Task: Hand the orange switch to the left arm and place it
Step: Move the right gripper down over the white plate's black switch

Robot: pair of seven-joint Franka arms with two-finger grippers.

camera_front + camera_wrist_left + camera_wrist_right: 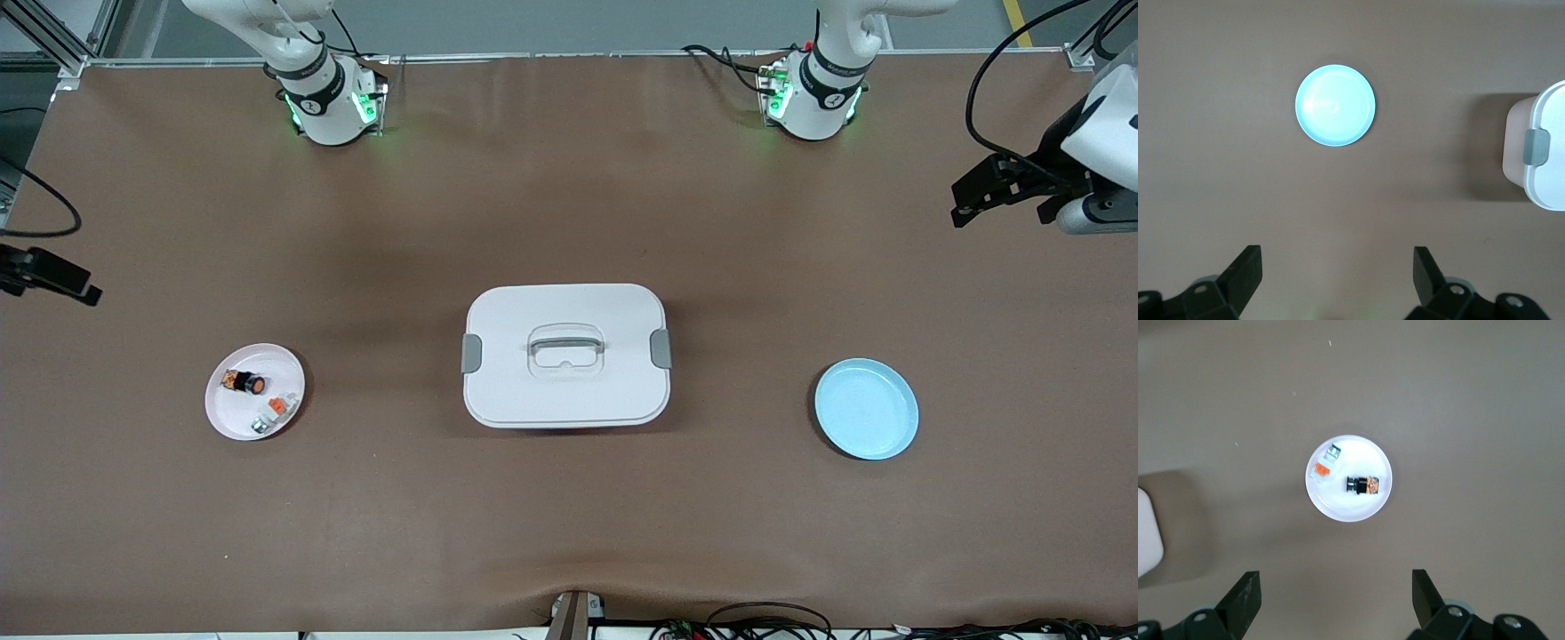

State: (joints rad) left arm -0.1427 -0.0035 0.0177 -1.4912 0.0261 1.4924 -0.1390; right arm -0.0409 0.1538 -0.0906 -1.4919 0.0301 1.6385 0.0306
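Observation:
The orange switch [246, 383] is a tiny black block with a round orange face, lying on its side on a pink plate [222, 418] toward the right arm's end of the table. The right wrist view looks straight down on the switch [1362, 485] and its plate [1338, 513]. My right gripper [1335, 577] hangs open and empty over bare table beside that plate, at the table's end [62, 277]. The white box [565, 356] stands in the middle of the table. My left gripper [1337, 257] hangs open and empty over the left arm's end [969, 200].
A small white-and-grey piece with an orange tab [279, 405] shares the pink plate. A blue plate [866, 409] lies toward the left arm's end, and the left wrist view shows this blue plate [1335, 105] with a latched corner of the box [1545, 160]. Brown table surrounds everything.

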